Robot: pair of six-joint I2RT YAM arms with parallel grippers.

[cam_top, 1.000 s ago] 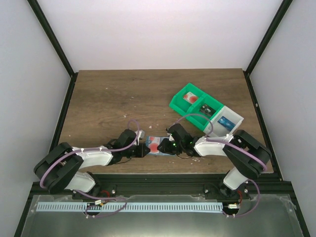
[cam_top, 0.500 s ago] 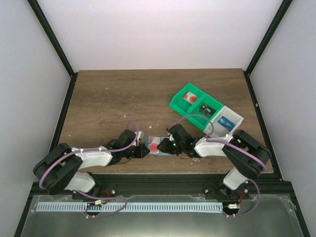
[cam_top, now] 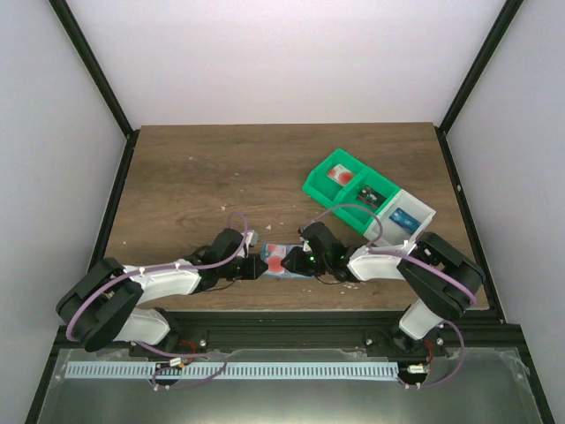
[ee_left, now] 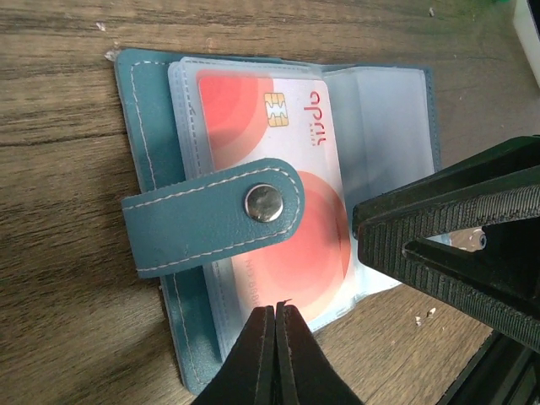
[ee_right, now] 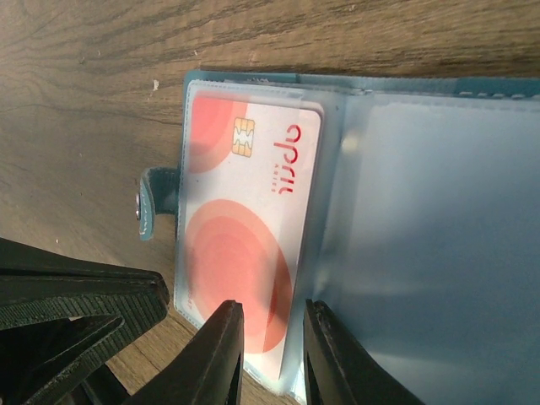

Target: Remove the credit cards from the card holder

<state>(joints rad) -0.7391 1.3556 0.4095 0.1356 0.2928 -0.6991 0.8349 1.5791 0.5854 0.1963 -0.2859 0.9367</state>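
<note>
The teal-blue card holder (cam_top: pixel 272 251) lies open on the table near the front edge, between my two grippers. In the left wrist view it (ee_left: pixel 150 110) shows its snap strap (ee_left: pixel 202 221) folded over a clear sleeve holding a pale credit card (ee_left: pixel 245 101) with red round marks. My left gripper (ee_left: pixel 276 310) is shut, its tips at the card's near edge, with nothing seen between them. My right gripper (ee_right: pixel 272 333) is slightly open, its fingers either side of the card's (ee_right: pixel 245 211) lower corner at the sleeve's edge. The right-hand pocket (ee_right: pixel 422 169) looks empty.
A green-and-white compartment bin (cam_top: pixel 366 199) with small cards in it stands at the back right. Small crumbs lie scattered on the wood. The table's front edge is close to the grippers.
The left arm has edged slightly upward. The right gripper and the card holder have hardly moved.
</note>
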